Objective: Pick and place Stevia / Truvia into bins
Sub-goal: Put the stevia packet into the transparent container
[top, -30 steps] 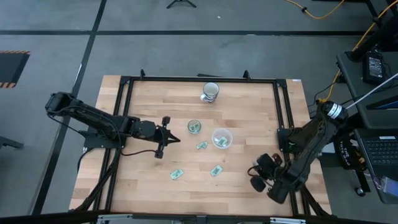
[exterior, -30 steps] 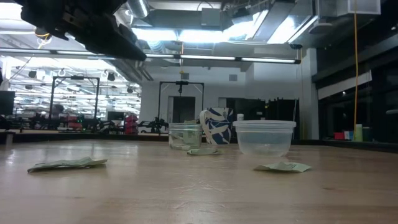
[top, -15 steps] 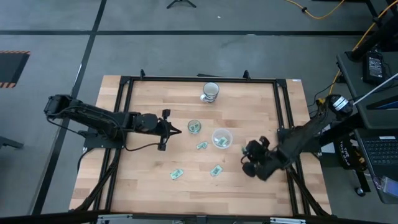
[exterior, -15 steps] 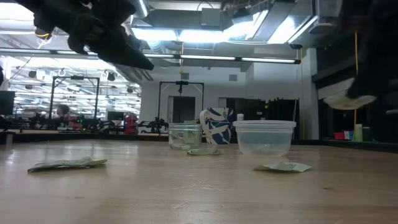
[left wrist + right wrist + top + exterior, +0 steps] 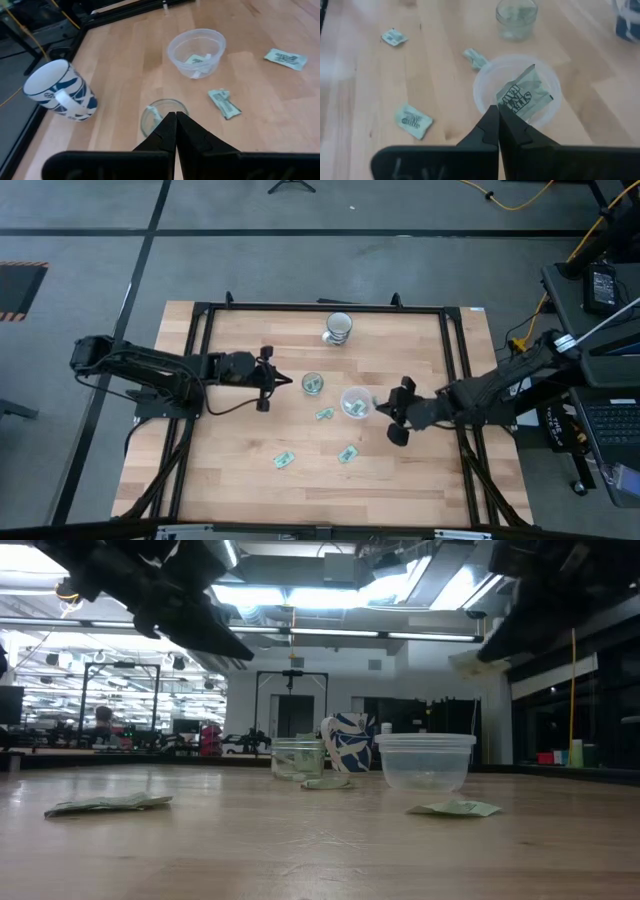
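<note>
Right gripper has swung its packet over plastic cup.

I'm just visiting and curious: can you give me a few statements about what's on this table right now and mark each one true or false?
1. The right gripper is shut on a green packet above the white plastic cup. True.
2. The left gripper stands wide open. False: its fingers are shut, and it hangs near the glass cup.
3. Three packets lie loose on the table in the high view. True.
4. The blue-patterned mug lies on its side. False: it stands upright.
5. The glass cup is empty. False: something green sits inside it.
</note>
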